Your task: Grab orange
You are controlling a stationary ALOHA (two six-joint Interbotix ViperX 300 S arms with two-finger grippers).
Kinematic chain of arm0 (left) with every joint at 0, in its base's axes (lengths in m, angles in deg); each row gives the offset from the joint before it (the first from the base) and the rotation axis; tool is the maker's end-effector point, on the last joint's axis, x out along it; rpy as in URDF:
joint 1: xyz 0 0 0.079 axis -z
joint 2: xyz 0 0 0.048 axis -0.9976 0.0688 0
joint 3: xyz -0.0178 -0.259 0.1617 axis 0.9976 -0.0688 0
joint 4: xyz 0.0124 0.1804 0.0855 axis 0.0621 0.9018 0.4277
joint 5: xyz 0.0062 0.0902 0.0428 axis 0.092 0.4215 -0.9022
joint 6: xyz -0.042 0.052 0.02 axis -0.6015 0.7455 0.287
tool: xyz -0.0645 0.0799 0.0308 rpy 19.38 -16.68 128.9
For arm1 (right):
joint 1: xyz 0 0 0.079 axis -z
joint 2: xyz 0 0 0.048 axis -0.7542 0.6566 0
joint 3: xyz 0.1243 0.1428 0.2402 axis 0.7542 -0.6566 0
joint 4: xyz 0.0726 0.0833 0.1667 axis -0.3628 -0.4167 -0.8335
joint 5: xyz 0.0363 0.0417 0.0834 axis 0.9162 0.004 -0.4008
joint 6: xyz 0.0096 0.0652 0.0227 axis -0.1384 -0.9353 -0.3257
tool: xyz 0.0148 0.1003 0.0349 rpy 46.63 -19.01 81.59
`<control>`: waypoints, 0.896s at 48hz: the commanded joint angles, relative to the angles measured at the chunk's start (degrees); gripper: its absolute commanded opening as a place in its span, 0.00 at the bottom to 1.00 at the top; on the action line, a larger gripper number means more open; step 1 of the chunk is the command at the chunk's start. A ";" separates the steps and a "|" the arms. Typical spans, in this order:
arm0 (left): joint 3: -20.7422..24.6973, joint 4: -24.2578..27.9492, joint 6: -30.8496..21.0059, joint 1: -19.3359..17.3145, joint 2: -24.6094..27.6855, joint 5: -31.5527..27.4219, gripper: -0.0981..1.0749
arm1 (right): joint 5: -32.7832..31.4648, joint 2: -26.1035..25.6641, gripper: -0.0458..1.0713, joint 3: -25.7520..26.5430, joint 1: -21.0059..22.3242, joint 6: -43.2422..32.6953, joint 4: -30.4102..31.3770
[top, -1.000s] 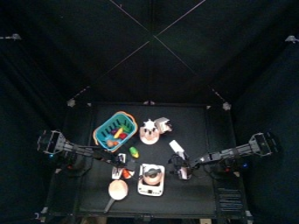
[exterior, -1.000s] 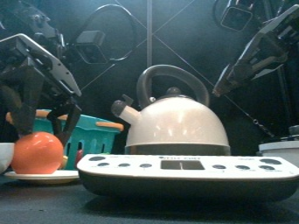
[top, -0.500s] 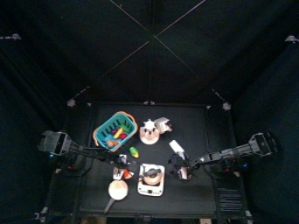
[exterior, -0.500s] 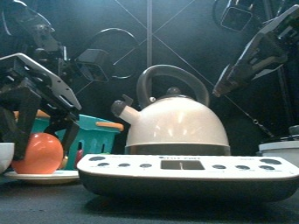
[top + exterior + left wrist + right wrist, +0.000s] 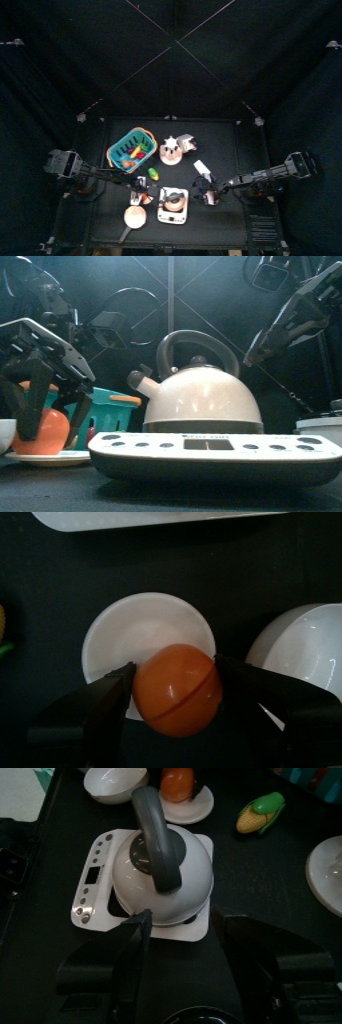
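Straddling the small round orange-red fruit (image 5: pixel 177 689) on its white saucer (image 5: pixel 118 642), the left claw (image 5: pixel 178 692) is hanging spread, jaws flanking both sides.

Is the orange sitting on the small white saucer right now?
Yes, the orange rests on the white saucer, with the left gripper open, its jaws on either side.

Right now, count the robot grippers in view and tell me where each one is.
2. The left gripper straddles the orange on its white saucer; the right gripper hangs beside the kettle. None seems hidden.
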 commanded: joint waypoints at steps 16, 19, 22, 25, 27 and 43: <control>2.72 2.20 0.18 -0.53 -2.20 -1.67 0.74 | 0.09 -0.53 0.81 0.97 0.09 0.09 0.09; 3.43 2.55 0.18 -0.53 -2.72 -2.55 0.74 | 0.09 -0.44 0.81 0.97 0.09 0.09 0.00; 4.04 2.64 0.18 -0.53 -3.25 -2.81 0.74 | 0.09 -0.44 0.81 0.88 0.09 0.09 0.00; 4.39 2.72 0.18 -0.53 -3.78 -2.64 0.74 | 0.09 -0.44 0.81 0.97 0.09 0.09 0.00; 4.57 3.08 0.18 -0.53 -3.87 -2.46 0.74 | 0.09 -0.44 0.81 0.97 0.09 0.09 0.00; 5.19 3.96 0.18 -0.62 -3.96 -1.14 0.74 | 0.09 -0.44 0.81 1.05 -0.44 0.09 0.00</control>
